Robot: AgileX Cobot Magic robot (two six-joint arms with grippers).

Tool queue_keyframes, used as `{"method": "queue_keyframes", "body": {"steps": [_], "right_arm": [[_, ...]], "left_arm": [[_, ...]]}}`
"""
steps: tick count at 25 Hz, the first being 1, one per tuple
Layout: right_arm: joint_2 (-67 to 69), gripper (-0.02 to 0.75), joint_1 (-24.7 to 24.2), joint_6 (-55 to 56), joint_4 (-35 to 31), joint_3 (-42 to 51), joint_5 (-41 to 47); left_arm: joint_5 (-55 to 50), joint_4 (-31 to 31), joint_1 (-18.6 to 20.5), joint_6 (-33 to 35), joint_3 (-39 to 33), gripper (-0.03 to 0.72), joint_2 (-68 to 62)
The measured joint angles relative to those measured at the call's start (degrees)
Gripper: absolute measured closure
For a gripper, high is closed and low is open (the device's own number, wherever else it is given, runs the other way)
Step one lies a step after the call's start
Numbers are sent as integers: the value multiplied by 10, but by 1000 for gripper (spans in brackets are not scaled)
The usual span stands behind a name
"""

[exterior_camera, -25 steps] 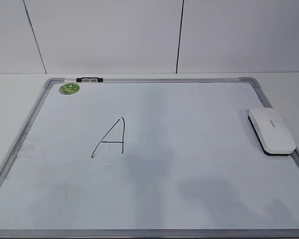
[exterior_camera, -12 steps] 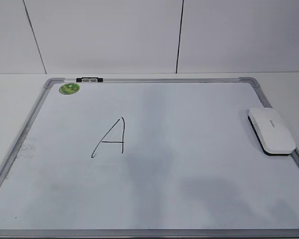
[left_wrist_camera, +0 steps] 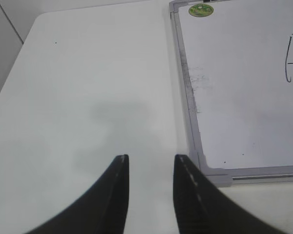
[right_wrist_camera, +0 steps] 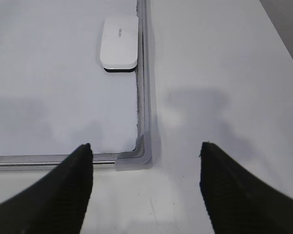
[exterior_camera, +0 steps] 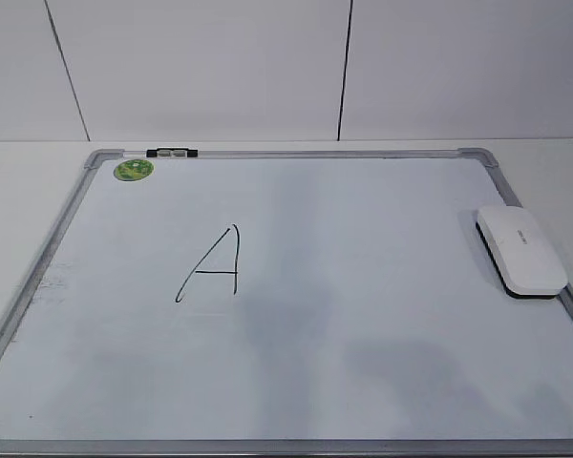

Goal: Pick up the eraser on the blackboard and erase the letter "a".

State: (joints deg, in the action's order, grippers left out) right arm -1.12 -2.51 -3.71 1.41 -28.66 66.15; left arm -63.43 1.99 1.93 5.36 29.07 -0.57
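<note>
The white oblong eraser point(exterior_camera: 520, 252) lies on the right edge of the blackboard point(exterior_camera: 363, 315), a white dry-erase board with a grey frame. It also shows in the right wrist view point(right_wrist_camera: 119, 43). A large capital "A" point(exterior_camera: 213, 267) is drawn left of the board's centre, and part of it shows in the left wrist view point(left_wrist_camera: 289, 61). No small lowercase "a" shows. My left gripper point(left_wrist_camera: 151, 158) is open and empty over the table, left of the board's near left corner. My right gripper point(right_wrist_camera: 145, 144) is open wide and empty above the near right corner, short of the eraser. Neither gripper shows in the exterior view.
A green round magnet point(exterior_camera: 134, 170) sits at the board's far left corner, also in the left wrist view point(left_wrist_camera: 200, 9). A small black clip point(exterior_camera: 171, 152) sits on the far frame. White table point(left_wrist_camera: 88, 87) lies on both sides, with a wall behind.
</note>
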Motion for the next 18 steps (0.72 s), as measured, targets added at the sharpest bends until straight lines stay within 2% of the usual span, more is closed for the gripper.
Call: {"method": "queue_keyframes", "body": {"steps": [18], "right_arm": [[0, 216, 0, 1, 0, 0, 0]], "left_arm": [[0, 0, 0, 0, 0, 453, 0]]}}
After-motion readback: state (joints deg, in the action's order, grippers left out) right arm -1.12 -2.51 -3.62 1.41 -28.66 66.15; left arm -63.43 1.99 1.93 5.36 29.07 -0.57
